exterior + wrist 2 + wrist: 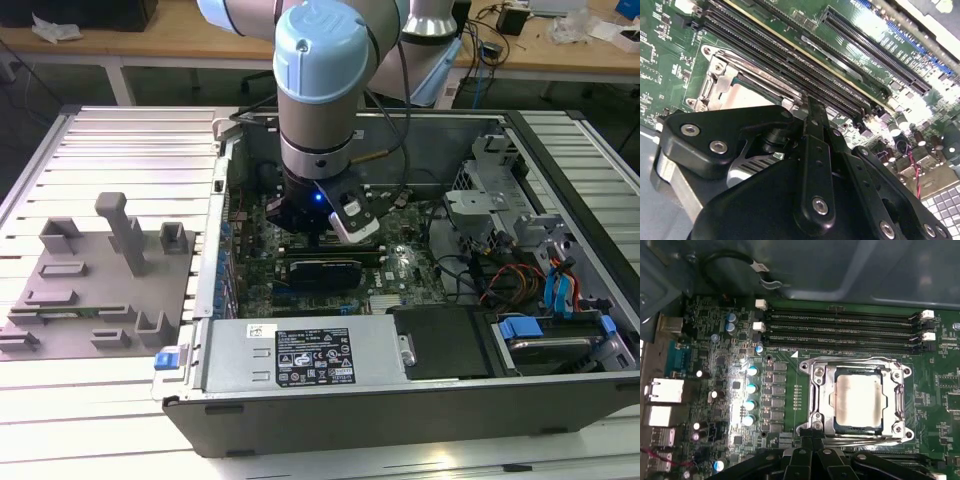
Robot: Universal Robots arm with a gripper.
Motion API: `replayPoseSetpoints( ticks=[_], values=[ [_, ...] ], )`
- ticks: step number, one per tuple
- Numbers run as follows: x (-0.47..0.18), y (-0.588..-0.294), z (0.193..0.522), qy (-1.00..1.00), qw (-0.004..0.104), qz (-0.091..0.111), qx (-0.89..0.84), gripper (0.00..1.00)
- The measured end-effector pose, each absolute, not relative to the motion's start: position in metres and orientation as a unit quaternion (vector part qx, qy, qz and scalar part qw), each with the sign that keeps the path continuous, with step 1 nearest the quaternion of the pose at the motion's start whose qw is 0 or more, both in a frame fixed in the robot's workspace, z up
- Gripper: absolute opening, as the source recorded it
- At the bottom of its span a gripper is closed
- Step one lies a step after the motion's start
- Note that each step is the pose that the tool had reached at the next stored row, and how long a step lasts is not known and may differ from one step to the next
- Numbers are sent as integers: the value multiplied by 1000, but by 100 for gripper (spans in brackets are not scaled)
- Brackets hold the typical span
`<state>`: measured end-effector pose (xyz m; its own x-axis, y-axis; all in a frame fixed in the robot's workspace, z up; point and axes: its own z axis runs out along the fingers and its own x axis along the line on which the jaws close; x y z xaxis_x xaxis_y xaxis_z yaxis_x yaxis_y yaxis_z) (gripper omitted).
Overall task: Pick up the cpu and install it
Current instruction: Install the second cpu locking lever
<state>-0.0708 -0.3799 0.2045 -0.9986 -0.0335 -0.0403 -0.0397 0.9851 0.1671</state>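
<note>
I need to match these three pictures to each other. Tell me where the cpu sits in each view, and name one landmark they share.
Exterior view: the arm's wrist covers the spot, so I cannot make the cpu out.
First wrist view: the cpu lies flat inside the metal socket frame, just past the gripper.
Second wrist view: a pale part of the cpu shows in the frame beyond the gripper's black linkage.
Shared landmark: the long black memory slots.

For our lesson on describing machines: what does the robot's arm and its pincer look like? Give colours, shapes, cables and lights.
In the exterior view the arm is a thick silver-grey cylinder with a rounded pale blue joint cap. A black cable runs down beside it. Below sits a black wrist unit with a small blue light and a white-edged block. In the second wrist view the pincer is matt black, built of flat links with silver screws.
</note>
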Motion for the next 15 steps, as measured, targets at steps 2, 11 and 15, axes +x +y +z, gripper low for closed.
replayPoseSetpoints(
  ticks=[2,11,15],
  values=[
    [-72,-380,204,996,19,88,-14,11],
    [-76,-380,198,995,21,102,5,11],
    [-77,-380,198,994,21,103,8,11]
  ],
)
